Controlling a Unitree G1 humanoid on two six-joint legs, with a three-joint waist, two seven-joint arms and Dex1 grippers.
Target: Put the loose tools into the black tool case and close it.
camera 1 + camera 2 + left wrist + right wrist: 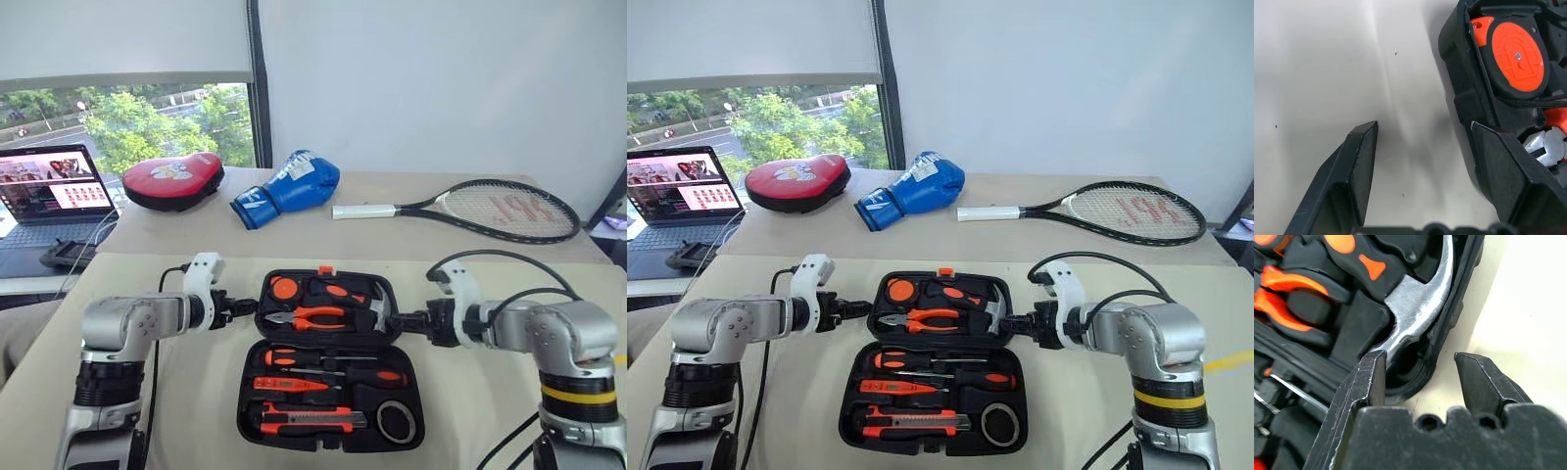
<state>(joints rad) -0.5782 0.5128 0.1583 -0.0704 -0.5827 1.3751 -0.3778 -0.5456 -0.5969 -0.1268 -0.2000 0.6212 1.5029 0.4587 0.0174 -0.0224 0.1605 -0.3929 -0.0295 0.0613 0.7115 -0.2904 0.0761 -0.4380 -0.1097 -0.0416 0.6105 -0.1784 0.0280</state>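
Both grippers parted at the far half of the open tool case

The black tool case (331,357) lies open on the surface (490,411), the loose tools seated in both its halves. The left gripper (1422,142) has its fingers spread wide astride the case's left rim, grasping nothing. The right gripper (1420,367) likewise stands released, its fingers straddling the right rim beside the hammer (1418,301).

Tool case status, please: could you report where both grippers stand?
Left gripper, right gripper open, straddling far-half rims. Black tool case open, tools seated. Nothing in the way.
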